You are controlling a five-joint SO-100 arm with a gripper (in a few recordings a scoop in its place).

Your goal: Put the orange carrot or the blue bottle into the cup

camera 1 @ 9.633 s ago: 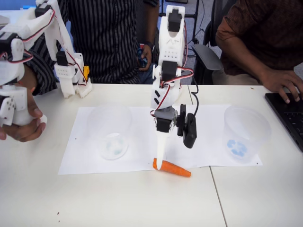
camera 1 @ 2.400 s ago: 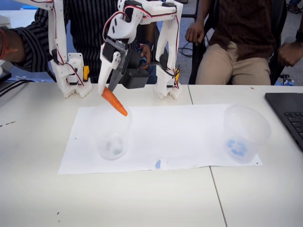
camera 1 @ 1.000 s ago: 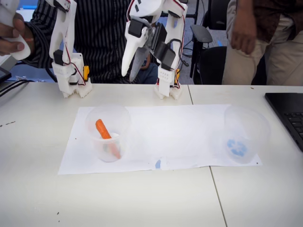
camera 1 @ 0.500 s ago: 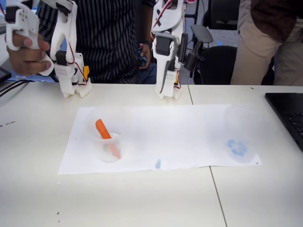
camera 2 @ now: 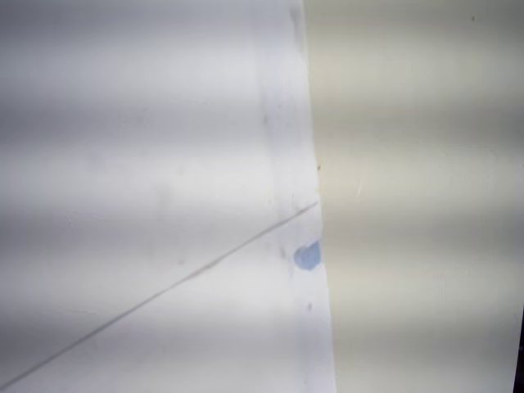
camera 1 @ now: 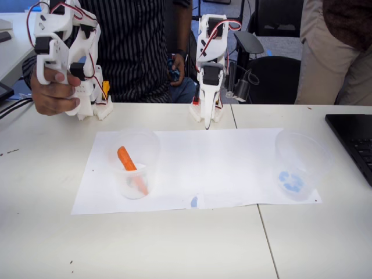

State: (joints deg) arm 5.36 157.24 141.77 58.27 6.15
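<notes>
The orange carrot leans inside the narrower clear cup on the left part of the paper, blunt end up near the rim, pointed end at the base. My gripper is folded back at the table's far edge beside the arm's base, well behind and right of the cup. It points straight down, its fingers look closed into one taper, and nothing is in them. The wrist view looks down on the paper's edge and bare table.
A wider clear cup with a bold blue mark stands on the right of the white paper. A small blue spot marks the paper's front edge. A laptop lies at the far right. People stand behind the table.
The carrot went from the table into the left cup and was let go. Over the last second the arm has stayed folded back at its base.
</notes>
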